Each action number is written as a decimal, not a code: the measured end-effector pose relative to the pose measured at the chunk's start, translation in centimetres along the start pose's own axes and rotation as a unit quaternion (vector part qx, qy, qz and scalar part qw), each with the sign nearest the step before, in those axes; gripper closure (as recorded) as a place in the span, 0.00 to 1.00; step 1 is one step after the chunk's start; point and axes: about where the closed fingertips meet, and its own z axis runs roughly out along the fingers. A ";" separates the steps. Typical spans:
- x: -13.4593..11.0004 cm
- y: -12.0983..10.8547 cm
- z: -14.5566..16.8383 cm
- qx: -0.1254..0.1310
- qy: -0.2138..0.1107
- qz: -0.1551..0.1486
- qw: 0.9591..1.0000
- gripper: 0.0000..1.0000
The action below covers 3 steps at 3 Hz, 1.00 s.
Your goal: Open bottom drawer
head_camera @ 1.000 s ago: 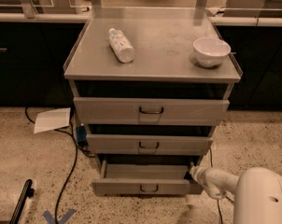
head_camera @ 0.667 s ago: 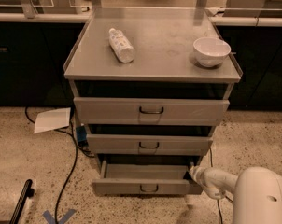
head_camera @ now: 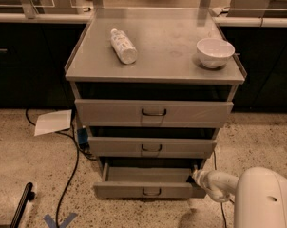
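The bottom drawer [head_camera: 142, 191] is the lowest and narrowest grey front of the metal cabinet, with a small black loop handle [head_camera: 151, 192] at its centre. It stands pulled out, and its shallow tray body shows behind the front. My gripper [head_camera: 196, 175] reaches in from the lower right on a white arm [head_camera: 257, 198]. It sits at the right end of the drawer, just above the front's top edge.
A mid drawer front [head_camera: 151, 147] and a wide top drawer front [head_camera: 154, 112] are above. On the cabinet top lie a white bottle [head_camera: 123, 45] and a white bowl [head_camera: 215, 52]. A paper sheet [head_camera: 53, 122], black cables [head_camera: 70, 167] and blue tape [head_camera: 58, 221] are on the floor at left.
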 end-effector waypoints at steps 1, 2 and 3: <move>1.3 -0.8 -0.3 0.002 0.023 0.011 1.000 1.00; 1.2 -0.7 -0.5 0.002 0.023 0.011 1.000 1.00; 2.1 -1.4 -1.1 0.003 0.037 0.017 0.999 1.00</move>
